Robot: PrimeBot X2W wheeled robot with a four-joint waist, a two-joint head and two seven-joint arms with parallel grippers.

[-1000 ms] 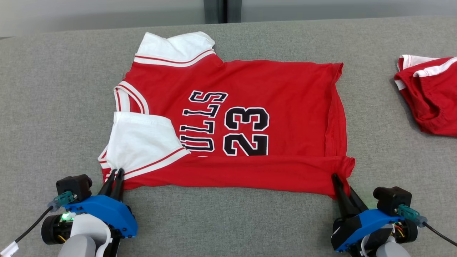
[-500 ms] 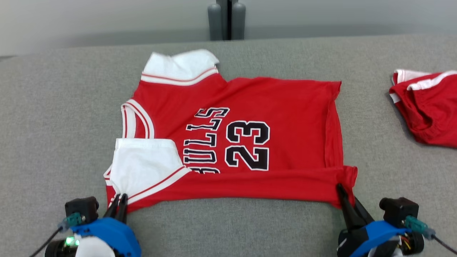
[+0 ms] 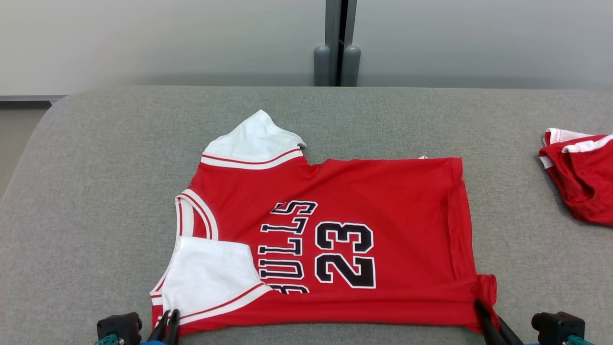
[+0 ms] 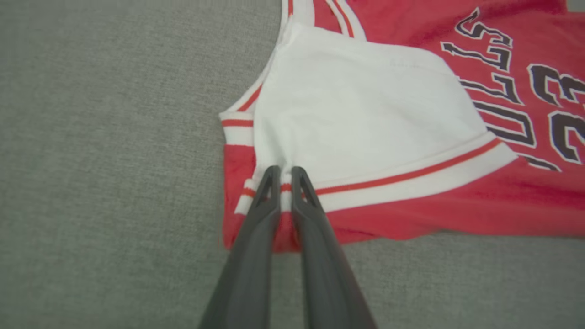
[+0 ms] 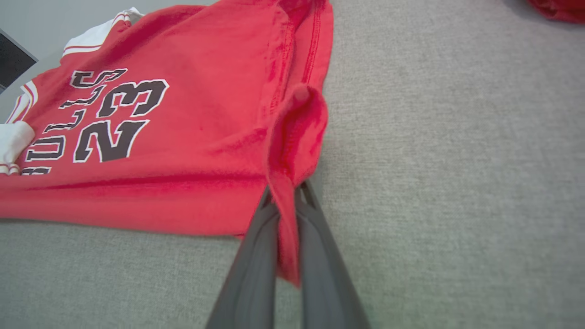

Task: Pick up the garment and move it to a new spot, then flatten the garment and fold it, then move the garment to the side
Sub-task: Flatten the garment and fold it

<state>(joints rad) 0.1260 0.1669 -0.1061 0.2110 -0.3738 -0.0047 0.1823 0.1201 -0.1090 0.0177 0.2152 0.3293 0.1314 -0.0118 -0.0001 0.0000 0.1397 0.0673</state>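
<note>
The garment (image 3: 364,201) is a red jersey with white sleeves and black "BULLS 23" print, spread on the grey surface with its neck to the left. Its near edge is folded over in a long band. My left gripper (image 3: 167,315) is shut on the near left corner by the white sleeve (image 4: 365,119), and the left wrist view shows both fingers (image 4: 265,196) pinching the striped hem. At the near right corner my right gripper (image 3: 479,306) is shut on the red hem (image 5: 292,151), with cloth bunched between the fingertips (image 5: 285,192).
A second red garment with white trim (image 3: 582,177) lies at the right edge of the grey padded table (image 3: 96,191). A wall with a grey vertical post (image 3: 335,62) stands behind the table's far edge. Bare grey surface lies to the left and behind the jersey.
The head camera has tilted up, so the jersey and both grippers sit lower in the picture. The left gripper has stayed closed on the sleeve corner. Both grips hold.
</note>
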